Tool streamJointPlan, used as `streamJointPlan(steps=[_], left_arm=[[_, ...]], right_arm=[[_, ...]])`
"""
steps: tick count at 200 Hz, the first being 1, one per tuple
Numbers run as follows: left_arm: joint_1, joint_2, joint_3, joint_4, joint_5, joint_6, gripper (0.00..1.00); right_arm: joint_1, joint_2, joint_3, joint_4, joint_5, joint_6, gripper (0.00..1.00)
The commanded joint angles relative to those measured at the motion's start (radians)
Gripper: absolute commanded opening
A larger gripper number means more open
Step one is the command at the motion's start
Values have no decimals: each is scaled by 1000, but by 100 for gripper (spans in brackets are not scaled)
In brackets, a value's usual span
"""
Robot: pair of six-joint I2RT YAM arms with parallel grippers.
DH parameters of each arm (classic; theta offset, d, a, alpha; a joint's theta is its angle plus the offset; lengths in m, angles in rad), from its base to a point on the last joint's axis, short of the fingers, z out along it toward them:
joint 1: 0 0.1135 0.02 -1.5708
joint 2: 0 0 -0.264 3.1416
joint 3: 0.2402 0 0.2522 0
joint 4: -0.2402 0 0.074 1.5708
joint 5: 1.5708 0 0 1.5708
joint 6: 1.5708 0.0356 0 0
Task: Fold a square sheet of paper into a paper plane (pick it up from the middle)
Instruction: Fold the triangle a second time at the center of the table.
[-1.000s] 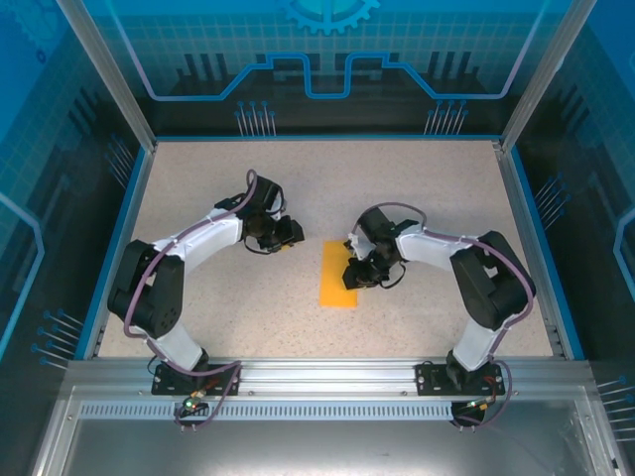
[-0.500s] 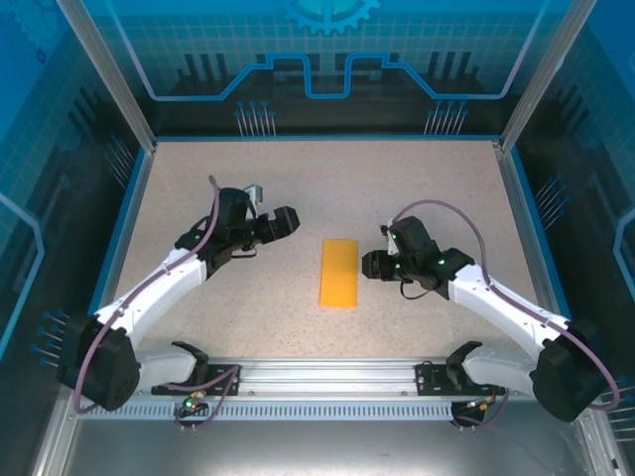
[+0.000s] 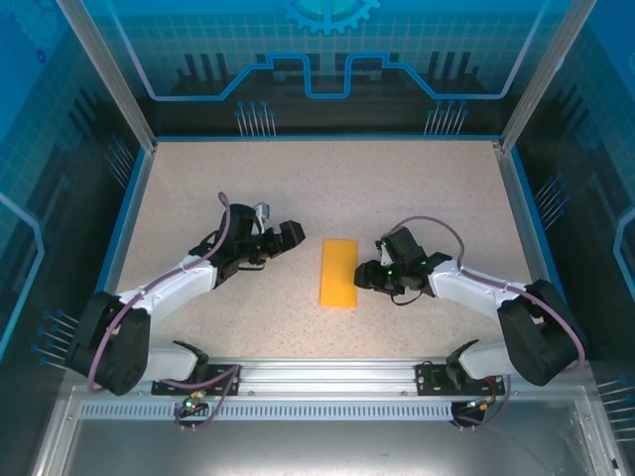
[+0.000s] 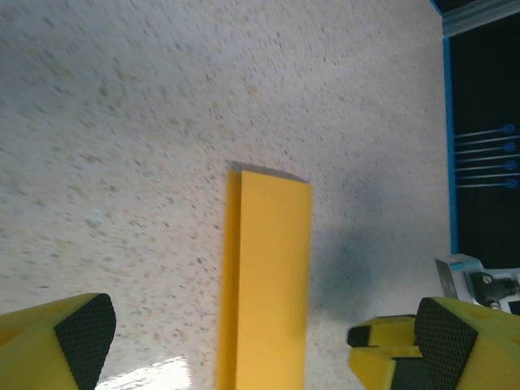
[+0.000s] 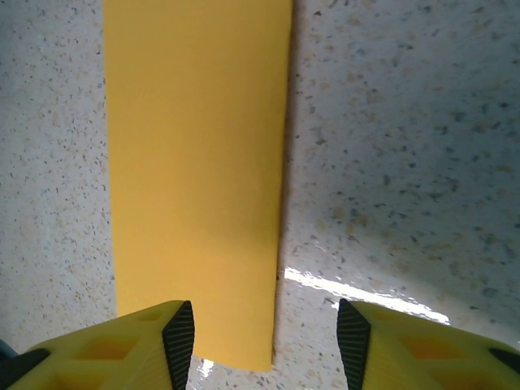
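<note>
The sheet of paper (image 3: 338, 273), folded to a narrow strip, lies flat in the middle of the bench (image 3: 417, 188), with the left pincer (image 3: 292, 234) spread wide just left of it and the right pincer (image 3: 362, 277) half-open, gripping nothing, close by its right edge.

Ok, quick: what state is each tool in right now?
Left tool: open, holding nothing.
Right tool: open, holding nothing.
The folded paper lies on the table between them.
</note>
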Motion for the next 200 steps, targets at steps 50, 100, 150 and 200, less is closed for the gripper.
streamJointPlan(steps=[50, 100, 150, 200], left_arm=[[-158, 217, 37, 145, 121, -160, 93], [-179, 296, 55, 152, 129, -204, 88], [-188, 323, 57, 163, 177, -223, 78], [-198, 336, 66, 102, 172, -213, 65]], right_arm=[[12, 41, -77, 225, -130, 74, 49], [8, 54, -75, 212, -108, 76, 45], [6, 72, -90, 269, -130, 99, 44], [5, 104, -92, 299, -145, 111, 43]])
